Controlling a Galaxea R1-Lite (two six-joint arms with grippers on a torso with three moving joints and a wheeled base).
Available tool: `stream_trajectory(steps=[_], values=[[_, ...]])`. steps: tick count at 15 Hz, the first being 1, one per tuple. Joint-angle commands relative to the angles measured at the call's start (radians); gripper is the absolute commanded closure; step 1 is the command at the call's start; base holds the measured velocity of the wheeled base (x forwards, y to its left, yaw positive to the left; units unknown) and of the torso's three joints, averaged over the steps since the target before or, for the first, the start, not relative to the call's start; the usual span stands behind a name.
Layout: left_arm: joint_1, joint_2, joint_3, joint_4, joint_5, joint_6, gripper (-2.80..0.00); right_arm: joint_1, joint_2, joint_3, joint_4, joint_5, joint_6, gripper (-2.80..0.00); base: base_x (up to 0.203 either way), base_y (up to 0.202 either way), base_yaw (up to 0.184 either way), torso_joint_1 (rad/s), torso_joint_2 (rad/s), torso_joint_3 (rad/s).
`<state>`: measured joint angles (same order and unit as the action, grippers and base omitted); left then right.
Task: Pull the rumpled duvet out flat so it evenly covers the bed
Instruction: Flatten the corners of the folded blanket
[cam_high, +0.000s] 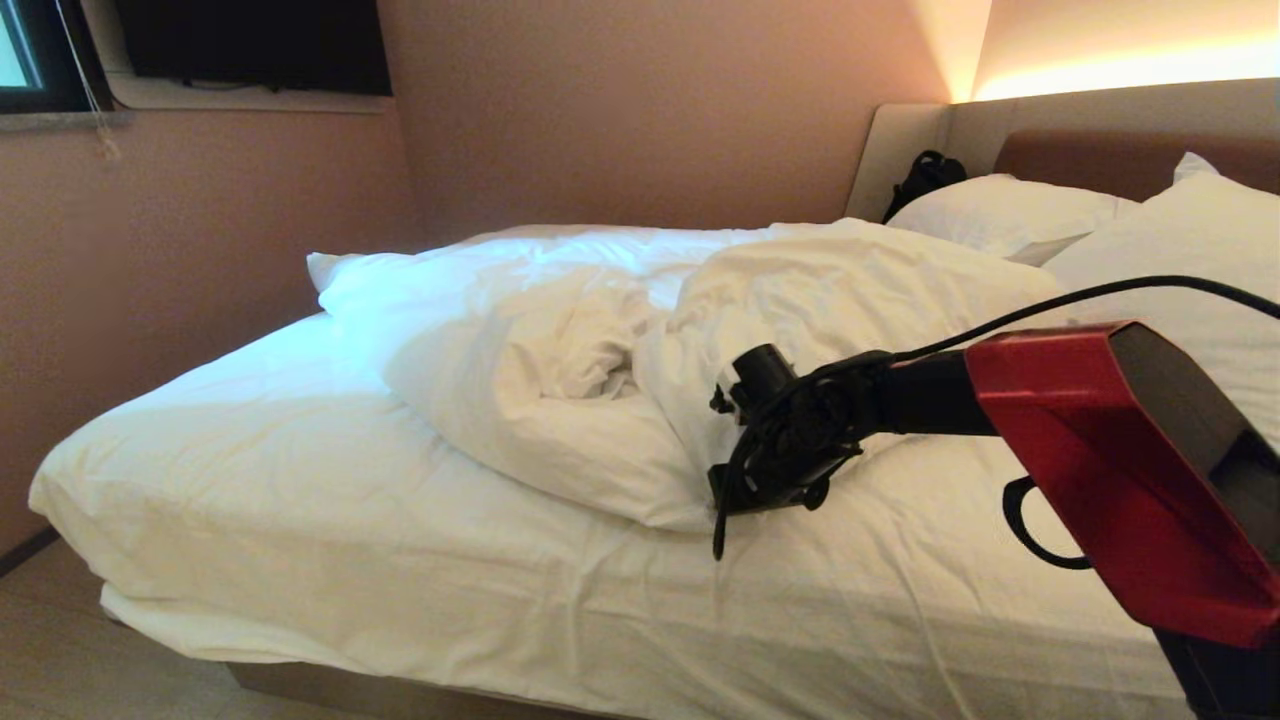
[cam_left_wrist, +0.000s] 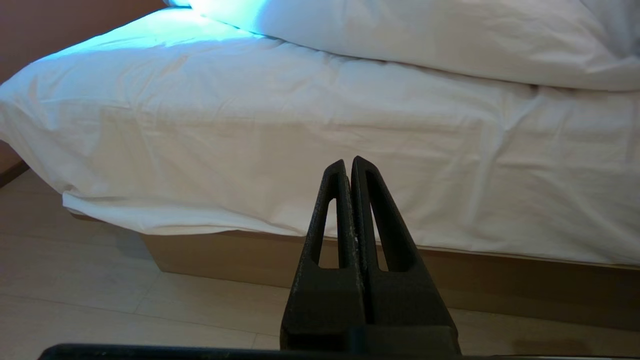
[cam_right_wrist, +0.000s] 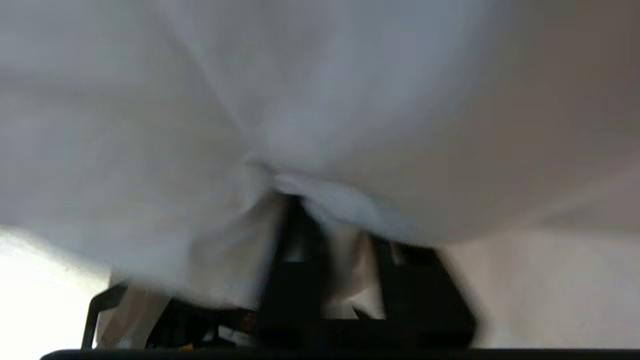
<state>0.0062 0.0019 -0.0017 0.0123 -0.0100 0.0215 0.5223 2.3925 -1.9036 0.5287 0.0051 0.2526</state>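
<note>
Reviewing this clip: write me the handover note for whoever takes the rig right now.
Left gripper: shut, empty, parked low beside the bed.
Right gripper: over the mattress at the near edge of the duvet, cloth bunched around its fingers; blurred, so grip unclear.
Done: nothing settled; duvet lies folded in a rumpled heap mid-bed, short of the pillows.
Left: pull it out flat, even over the bed.

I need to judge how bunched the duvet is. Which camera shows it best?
The head view: the whole duvet lies heaped mid-bed. The left wrist view catches only its near edge above the sheet. The right wrist view shows blurred cloth against the right pincer.
</note>
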Motion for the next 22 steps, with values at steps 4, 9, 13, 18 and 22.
stream_trajectory(steps=[4,9,13,18,22], values=[[0.000,0.000,0.000,0.000,0.000,0.000,0.00,-0.002,0.028,-0.018,-0.045,0.001,0.005,-2.80,0.000,0.000,0.000,0.000,0.00,0.000],[0.000,0.000,0.000,0.000,-0.001,0.000,0.00,-0.002,-0.070,0.003,-0.037,0.000,0.010,-2.80,0.000,0.000,0.000,0.000,0.00,0.000],[0.000,0.000,0.000,0.000,0.000,0.000,0.00,-0.007,-0.199,0.049,-0.047,0.004,0.010,-2.80,0.000,0.000,0.000,0.000,0.00,0.000],[0.001,0.000,0.000,0.000,0.000,0.000,0.00,-0.015,-0.218,0.063,-0.134,0.003,0.010,-2.80,0.000,0.000,0.000,0.000,0.00,0.000],[0.001,0.000,0.000,0.000,-0.001,0.000,0.00,-0.030,-0.195,0.066,-0.251,0.000,0.008,-2.80,0.000,0.000,0.000,0.000,0.00,0.000]])
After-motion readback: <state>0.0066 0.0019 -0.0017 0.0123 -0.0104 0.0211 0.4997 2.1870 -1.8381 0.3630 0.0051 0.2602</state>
